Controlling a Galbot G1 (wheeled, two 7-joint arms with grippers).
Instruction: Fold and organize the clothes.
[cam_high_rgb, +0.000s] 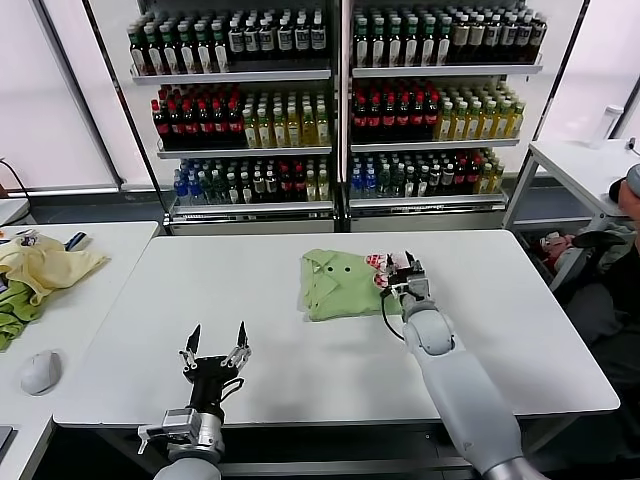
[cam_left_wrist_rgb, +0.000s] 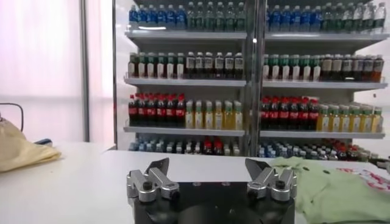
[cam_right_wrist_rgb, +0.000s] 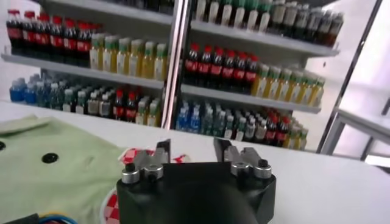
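Note:
The light sage-green polo shirt (cam_high_rgb: 340, 283) lies folded into a small bundle at the middle of the white table (cam_high_rgb: 250, 330), collar and dark buttons up, its red-and-white patch (cam_high_rgb: 378, 262) at the right edge. My right gripper (cam_high_rgb: 404, 268) is open and empty, right at the shirt's right edge by the patch. In the right wrist view the shirt (cam_right_wrist_rgb: 55, 176) and patch (cam_right_wrist_rgb: 129, 155) lie just beside my open right gripper (cam_right_wrist_rgb: 191, 149). My left gripper (cam_high_rgb: 217, 338) is open and empty near the table's front left, well clear of the shirt. The left wrist view shows that open gripper (cam_left_wrist_rgb: 208, 167) and the shirt (cam_left_wrist_rgb: 332, 189) off to one side.
A pale yellow garment (cam_high_rgb: 45, 265) and a darker green cloth (cam_high_rgb: 12, 312) lie on a side table at the left, with a white mouse (cam_high_rgb: 40, 372). Shelves of bottled drinks (cam_high_rgb: 330, 100) stand behind the table. A person (cam_high_rgb: 600, 250) sits at the right.

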